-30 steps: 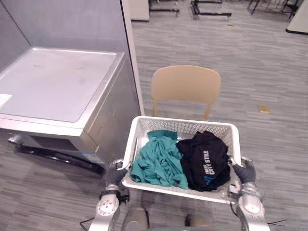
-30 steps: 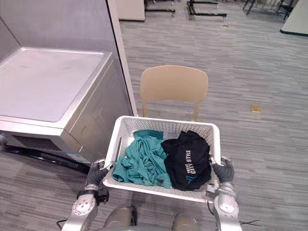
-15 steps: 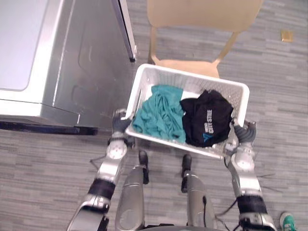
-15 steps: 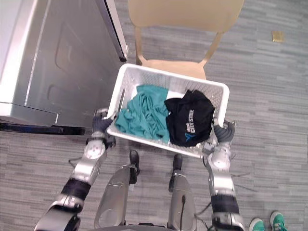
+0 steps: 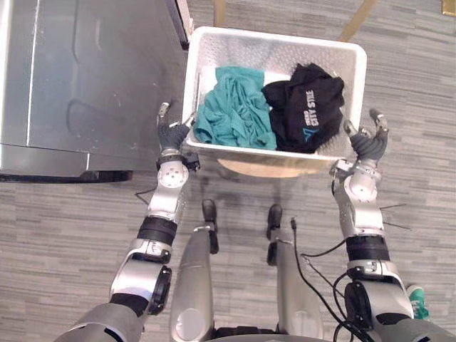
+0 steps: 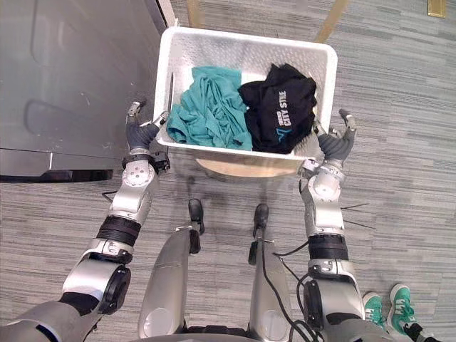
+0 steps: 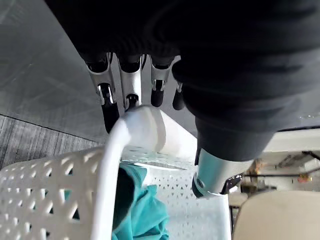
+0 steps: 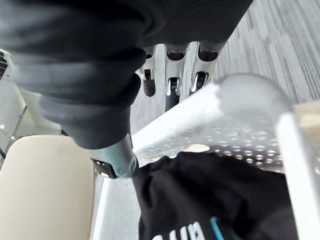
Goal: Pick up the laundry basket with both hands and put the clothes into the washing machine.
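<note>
The white laundry basket (image 5: 278, 39) rests on a tan chair seat (image 5: 271, 168) in front of me, with a teal garment (image 5: 231, 107) and a black printed garment (image 5: 303, 107) inside. My left hand (image 5: 171, 134) is at the basket's near left corner, fingers (image 7: 130, 82) straight beside the rim (image 7: 135, 130). At the near right corner my right hand (image 5: 367, 142) is spread too, its fingers (image 8: 172, 75) stretched past the rim (image 8: 200, 107). Neither hand is curled round the basket. The grey washing machine (image 5: 85, 71) stands to the left.
The chair's backrest posts (image 5: 360, 20) show beyond the basket. The washing machine's side stands close to the basket's left wall. A person's green shoes (image 6: 388, 306) stand on the grey floor at the lower right.
The camera has tilted down. Both hands, which were curled round the basket's rim, have straightened and let go; the basket now sits on the chair seat.
</note>
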Robot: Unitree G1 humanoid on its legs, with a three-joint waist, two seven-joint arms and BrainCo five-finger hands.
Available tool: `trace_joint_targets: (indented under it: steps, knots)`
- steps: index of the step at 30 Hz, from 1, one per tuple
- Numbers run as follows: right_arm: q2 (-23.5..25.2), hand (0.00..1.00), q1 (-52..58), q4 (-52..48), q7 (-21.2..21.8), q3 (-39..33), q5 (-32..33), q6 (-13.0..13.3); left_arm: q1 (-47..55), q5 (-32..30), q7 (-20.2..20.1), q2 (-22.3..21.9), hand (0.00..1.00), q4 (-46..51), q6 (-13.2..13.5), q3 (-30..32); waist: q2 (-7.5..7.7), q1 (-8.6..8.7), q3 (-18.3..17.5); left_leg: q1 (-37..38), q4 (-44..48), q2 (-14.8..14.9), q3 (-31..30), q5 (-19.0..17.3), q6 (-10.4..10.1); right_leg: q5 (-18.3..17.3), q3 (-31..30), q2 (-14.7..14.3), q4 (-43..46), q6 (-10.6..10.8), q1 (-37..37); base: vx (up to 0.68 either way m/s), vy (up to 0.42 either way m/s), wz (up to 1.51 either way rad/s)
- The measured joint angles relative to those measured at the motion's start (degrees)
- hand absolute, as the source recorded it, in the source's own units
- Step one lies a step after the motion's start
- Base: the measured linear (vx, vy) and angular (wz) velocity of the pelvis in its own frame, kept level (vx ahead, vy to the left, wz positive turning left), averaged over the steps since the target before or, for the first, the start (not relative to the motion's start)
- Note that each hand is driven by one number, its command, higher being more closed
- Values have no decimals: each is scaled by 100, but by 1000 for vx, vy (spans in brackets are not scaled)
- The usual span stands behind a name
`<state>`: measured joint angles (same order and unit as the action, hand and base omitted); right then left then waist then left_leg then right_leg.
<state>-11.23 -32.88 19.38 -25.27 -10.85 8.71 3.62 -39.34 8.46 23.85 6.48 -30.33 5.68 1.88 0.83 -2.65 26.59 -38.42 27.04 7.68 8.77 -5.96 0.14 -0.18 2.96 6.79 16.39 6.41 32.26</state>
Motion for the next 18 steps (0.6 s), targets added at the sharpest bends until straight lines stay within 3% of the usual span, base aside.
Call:
trace_joint_targets:
  steps: [7,13,18]
  knots:
    - [113,0,126,-47,97,-449,294,227,445,99,-75,-145,0,-171,8,568,-21,-27,26,125,-12,-6,-11,11,-24,-145,9,10,282,-78,-15,-18,-23,3]
    - [111,0,1499,-738,183,-878,395,256,1648,109,-156,-107,0,748,57,773,-70,-138,53,644,-224,-58,-82,33,-82,-387,67,52,456,-86,-435,15,-51,11]
    - [123,0,2997,-1597,412,-887,134,267,3105,277,-623,-184,0,1624,227,627,-63,-148,47,1316,-467,-106,-129,-52,-216,-641,217,125,462,-176,-1061,56,-34,14]
